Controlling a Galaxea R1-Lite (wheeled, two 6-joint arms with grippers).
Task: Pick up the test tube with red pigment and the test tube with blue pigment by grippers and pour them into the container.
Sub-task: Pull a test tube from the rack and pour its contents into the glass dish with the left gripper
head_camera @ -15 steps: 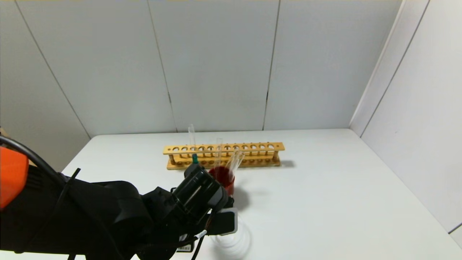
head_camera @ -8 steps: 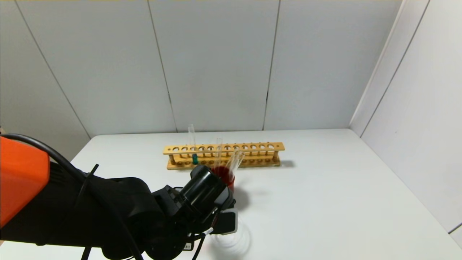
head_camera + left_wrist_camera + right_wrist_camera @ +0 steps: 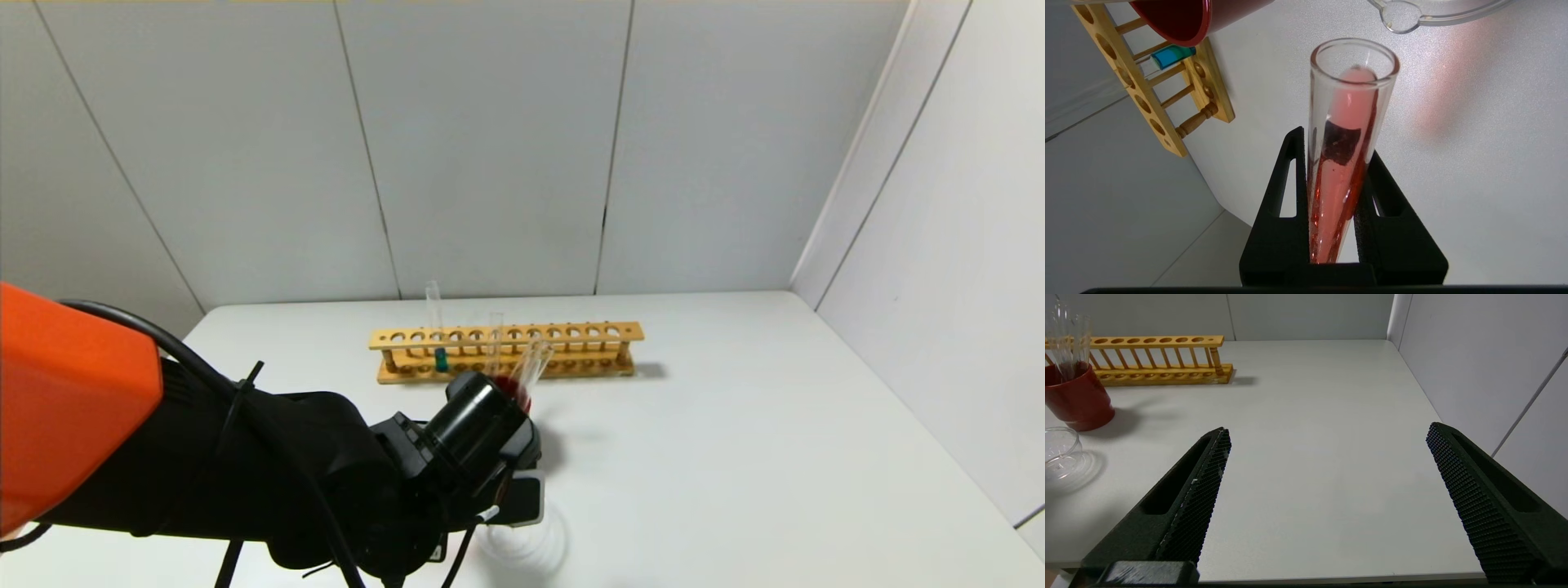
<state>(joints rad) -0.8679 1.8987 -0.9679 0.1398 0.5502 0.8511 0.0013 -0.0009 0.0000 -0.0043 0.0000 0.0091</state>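
My left pincer (image 3: 1341,163) clamped the test tube with red pigment (image 3: 1347,134) near the container (image 3: 1437,14), a grip the head view hid; my right pincer (image 3: 1327,457) gaped, holding nothing

One rack (image 3: 504,351), one red cup (image 3: 1078,399), one beaker (image 3: 1060,451), two coloured tubes.

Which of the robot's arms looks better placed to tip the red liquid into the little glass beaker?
The left. Its gripper is shut on the test tube with red pigment, close to the beaker. The right gripper hangs open and empty, farther off.
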